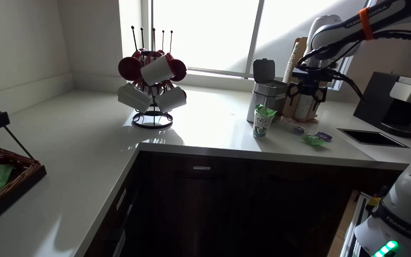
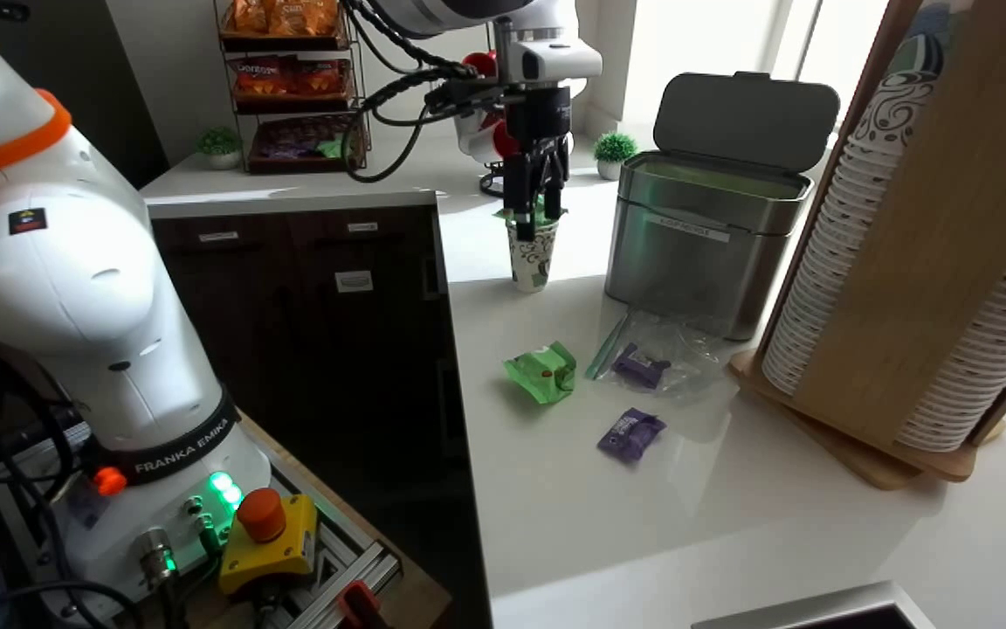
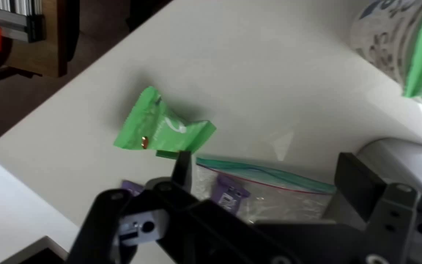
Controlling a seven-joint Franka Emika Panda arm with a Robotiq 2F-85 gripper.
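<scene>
My gripper (image 3: 267, 172) is open and empty above the counter; it also shows in both exterior views (image 1: 306, 98) (image 2: 538, 214). Between its fingers in the wrist view lies a clear zip bag (image 3: 280, 201) with a teal seal and a purple packet (image 3: 229, 194) inside. A green packet (image 3: 163, 126) lies beside the bag. A loose purple packet (image 3: 132, 187) is partly hidden by a finger; it shows whole in an exterior view (image 2: 631, 435). A patterned paper cup (image 1: 262, 125) stands upright with a green packet (image 1: 265, 110) sticking out of its top.
A metal bin (image 2: 686, 253) with its lid raised stands behind the bag. A wooden cup holder (image 2: 940, 262) with stacked cups stands beside it. A mug rack (image 1: 152, 125), a coffee machine (image 1: 380, 103), a square counter opening (image 1: 373, 138) and a snack rack (image 2: 293, 103) are around. The counter edge (image 1: 205, 149) is near.
</scene>
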